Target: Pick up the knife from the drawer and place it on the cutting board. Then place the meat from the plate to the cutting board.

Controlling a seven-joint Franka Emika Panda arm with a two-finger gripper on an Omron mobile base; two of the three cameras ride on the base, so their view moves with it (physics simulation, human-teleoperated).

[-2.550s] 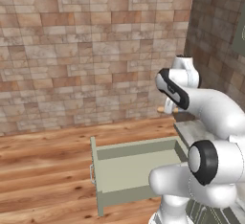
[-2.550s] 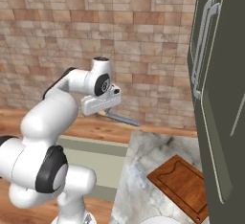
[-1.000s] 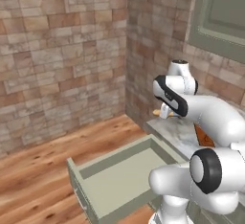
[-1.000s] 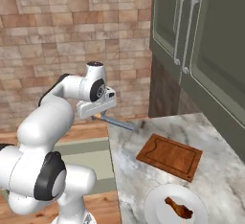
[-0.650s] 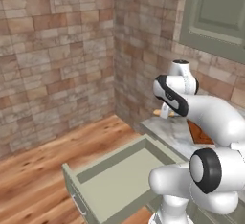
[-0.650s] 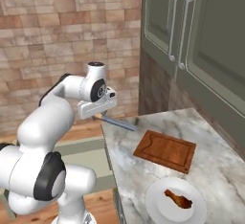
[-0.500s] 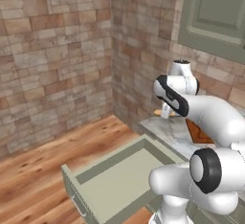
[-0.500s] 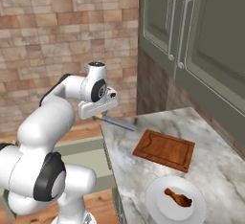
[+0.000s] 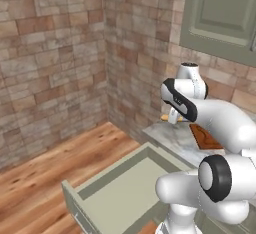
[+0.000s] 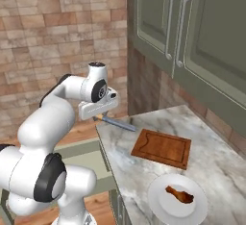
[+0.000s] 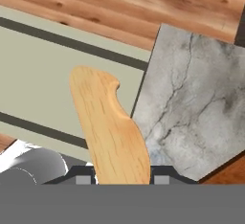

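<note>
marble counter (image 10: 144,181) corner, knife (image 10: 115,122) clamped in gripper (image 10: 99,117) above it

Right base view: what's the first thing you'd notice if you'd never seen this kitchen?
The big white arm holding a knife in its gripper, out over the corner of the marble counter. Past the blade lies the reddish-brown cutting board, and nearer the camera a white plate carries a small piece of meat. Below the counter's edge, the green drawer stands pulled open.

White rounded arm (image 10: 50,118) — dark joints, glossy
</note>
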